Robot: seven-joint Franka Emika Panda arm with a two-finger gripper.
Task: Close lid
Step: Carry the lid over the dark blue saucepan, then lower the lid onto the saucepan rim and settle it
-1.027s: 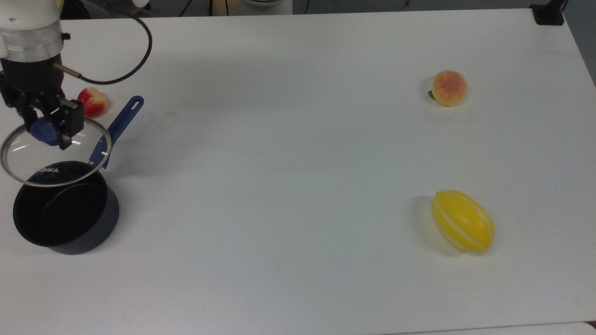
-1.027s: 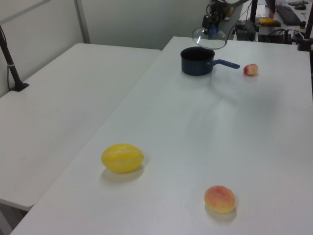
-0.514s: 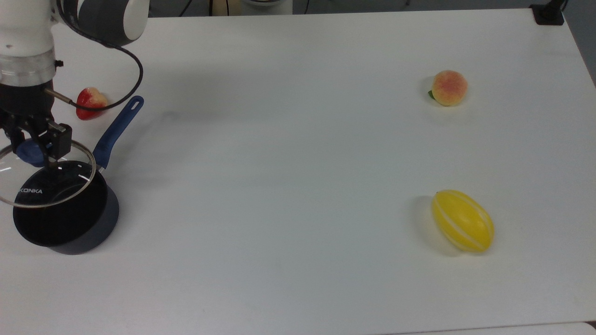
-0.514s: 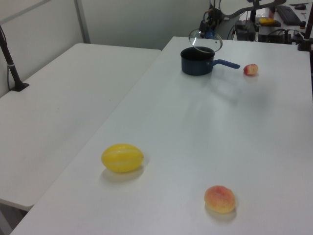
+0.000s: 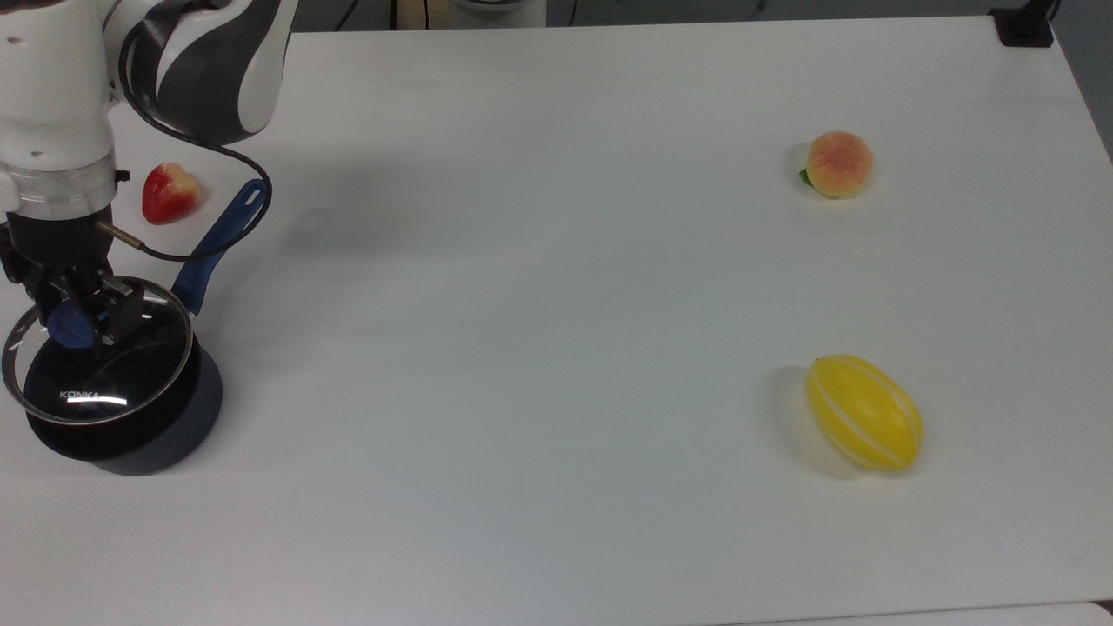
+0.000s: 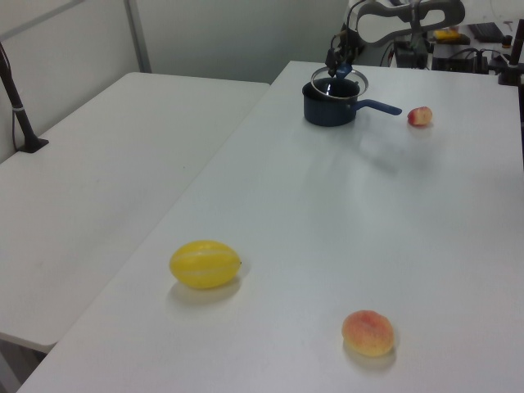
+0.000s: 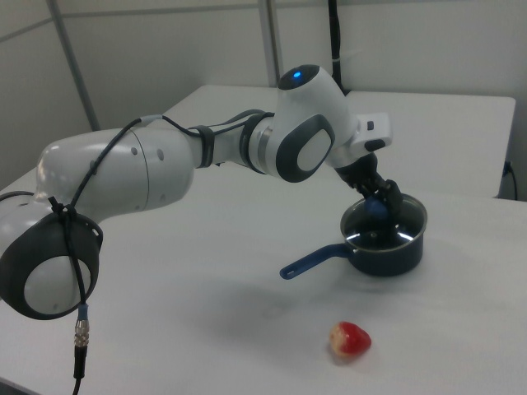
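The clear glass lid [image 5: 109, 382] with a thin metal rim and "KONKA" lettering hangs just over the mouth of the black saucepan [image 5: 148, 430] at the top view's lower left, nearly lined up with it. My gripper [image 5: 76, 323] is shut on the lid's blue knob [image 5: 65, 328]. The saucepan's blue handle [image 5: 222, 235] points toward the top view's upper right. The left view has the lid [image 6: 337, 83] on top of the saucepan [image 6: 329, 109] at the far end of the table. In the right view my gripper [image 7: 379, 203] holds the lid [image 7: 380, 234] slightly tilted at the saucepan [image 7: 387, 251] rim.
A red strawberry [image 5: 169, 193] lies just beyond the saucepan handle. A peach [image 5: 838, 164] and a yellow melon [image 5: 864, 413] lie far off at the top view's right. My arm [image 7: 181, 169] reaches in at the top view's upper left.
My gripper has carried the lid down and toward the saucepan, from above and beyond it to just over its mouth. The lid is still tilted.
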